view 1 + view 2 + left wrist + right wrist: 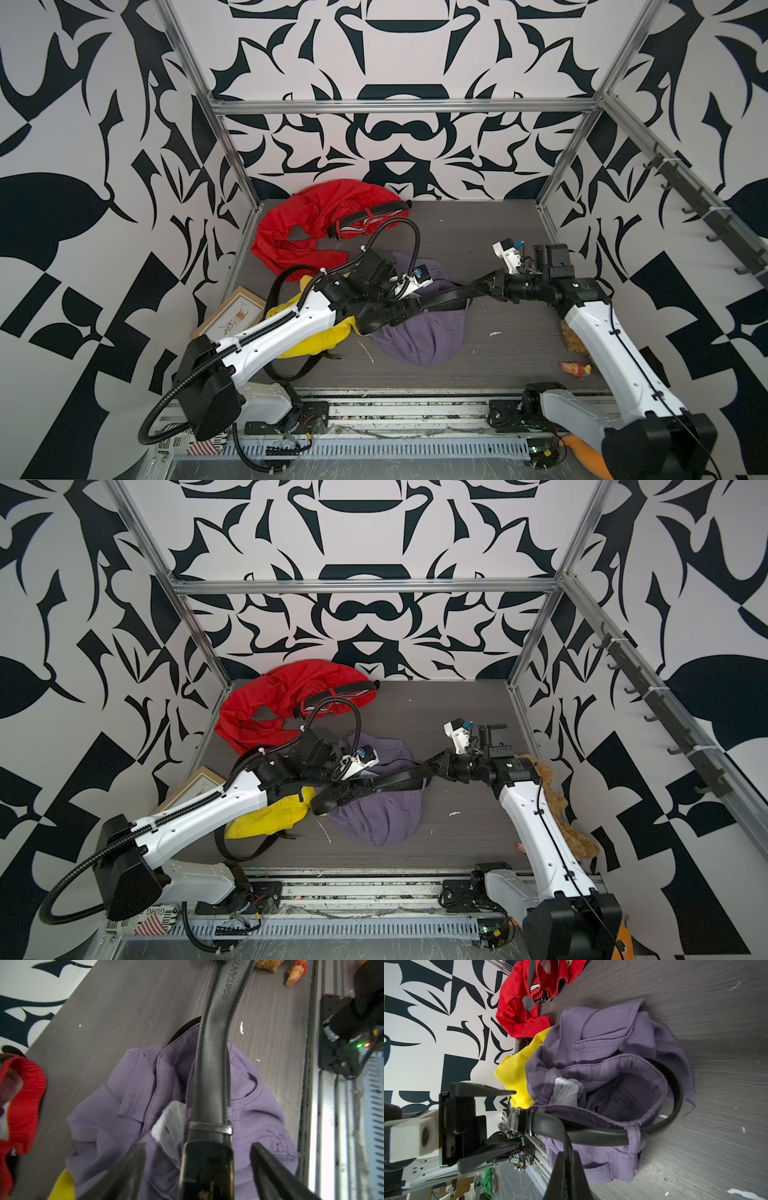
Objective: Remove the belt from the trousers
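Hidden / cut off:
- Top views: left arm covers part of purple trousers [419, 336] and yellow garment [316, 340].
- Left wrist view: lower part of buckle [207, 1159] cut by frame edge; far end of belt [214, 1064] runs out of frame. Embossed lettering on strap reads "BOSTANT", rest cut off.
- Right wrist view: only one belt loop [633, 1136] seen w/ strap through it; no. of other loops engaged can't be told, fabric folds in the way.

Holding what:
- Trousers crumpled mid-table [498, 232], waistband gaping open. Belt curves round outside of waistband and through that loop. White lining patch [564, 1093] inside the opening.

Task item:
- Black leather belt, stitched edges, dark metal buckle w/ silver keeper band. Strung above trousers between the two grippers.
- Left gripper [197, 1144]: fingers apart, buckle between them w/ gap each side, no clamp seen.
- Right gripper [568, 1152]: tips pressed together, pinching strap partway along.

Also on table: red garment [299, 224] at back w/ its own striped belt, framed picture [232, 316] near the left arm, small toy figure [575, 369] by the right arm.
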